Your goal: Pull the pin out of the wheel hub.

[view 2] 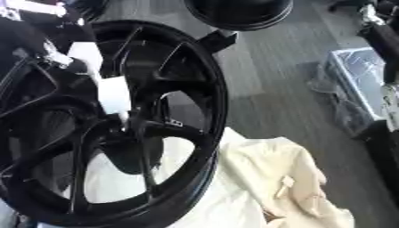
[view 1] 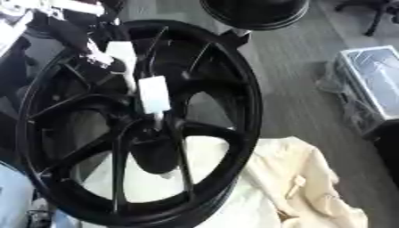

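Large black multi-spoke alloy wheel hub (view 1: 226, 84) stood tilted, filling the left and middle of both views, its lower rim resting on a crumpled cream cloth (view 1: 311, 178). Pale pin (view 1: 158, 119), thin and short, sat at the hub centre, poking up toward 12 o'clock. A white rectangular block (view 1: 153, 94) sat directly on top of the pin, touching it. Left hand (view 1: 117, 55), black with white parts, came in from 11 o'clock across the spokes and reached down to the white block; finger shape was blurred, so cannot tell whether it was spread or pinching. Whether block belonged to the hand or the pin also unclear. Right hand did not show as a hand; only a dark arm part (view 2: 382, 35) at 2 o'clock in the right eye view. Grey wood-look floor (view 1: 296, 67) lay behind. Clear plastic-wrapped box (view 1: 374, 75) sat at 3 o'clock, well apart from the wheel. Second black round object (view 1: 253, 13) at 12 o'clock, near the wheel's top rim.
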